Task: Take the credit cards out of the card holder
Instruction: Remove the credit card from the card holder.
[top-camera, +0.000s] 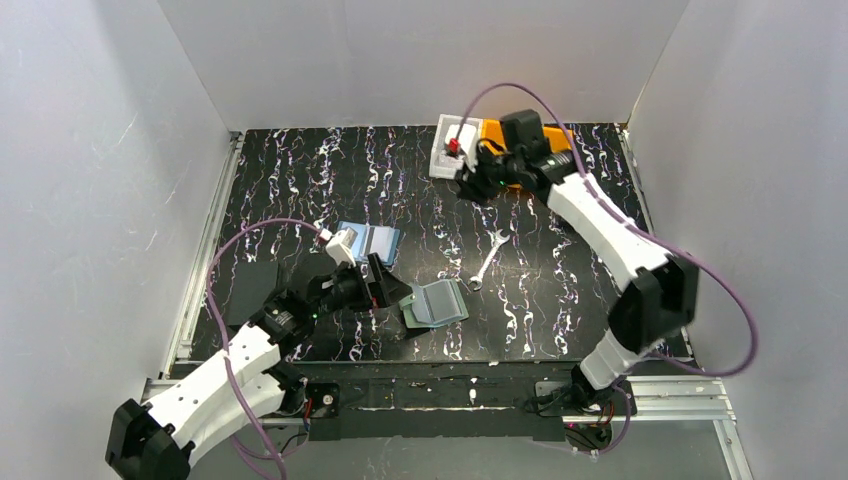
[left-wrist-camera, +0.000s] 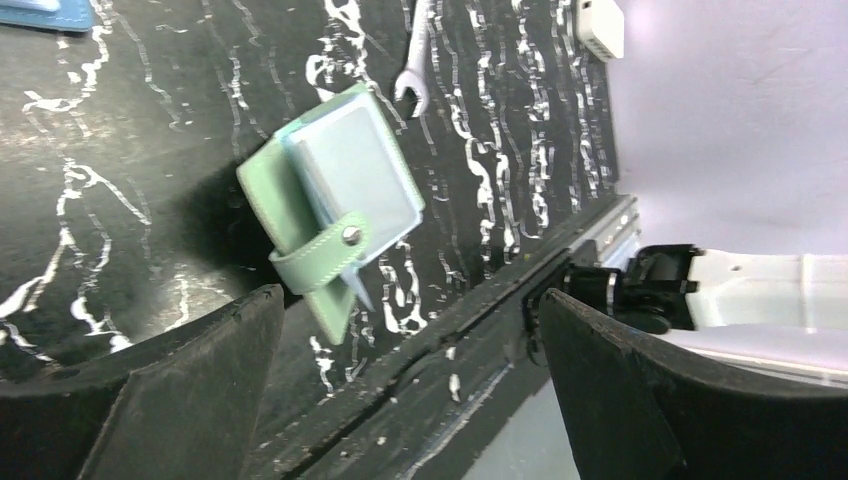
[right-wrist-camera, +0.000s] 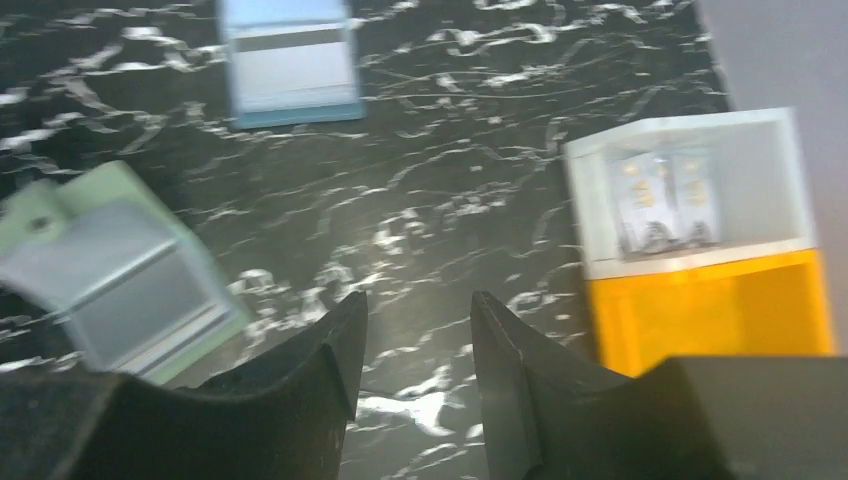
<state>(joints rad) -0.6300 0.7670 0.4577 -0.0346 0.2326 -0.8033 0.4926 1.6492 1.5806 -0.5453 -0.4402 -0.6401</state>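
Overhead view only: both arms at once; the left fingers (top-camera: 383, 285) just left of the card holder (top-camera: 435, 303), the right fingers (top-camera: 468, 183) well apart from it, at the far side by the orange and white box (top-camera: 470, 140); a black box (top-camera: 250, 290) near the left edge of the bench (top-camera: 300, 170)
Left wrist view only: the holder's strap (left-wrist-camera: 320, 262) and its metal stud, sharp and close
Right wrist view only: the box's open white part, contents too blurred to name
Left fingers: spread wide, nothing between them
Right fingers: partly apart, gripping nothing
Card holder: flat on the bench near the front edge, askew, the wrench (top-camera: 487, 262) beyond it, the light-blue rectangle (top-camera: 372, 240) to its far left
Look: sage green, rounded corners, strap folded over one edge
Credit cards: a grey-blue card (left-wrist-camera: 350, 170) shows in the holder; how many lie under it I cannot tell
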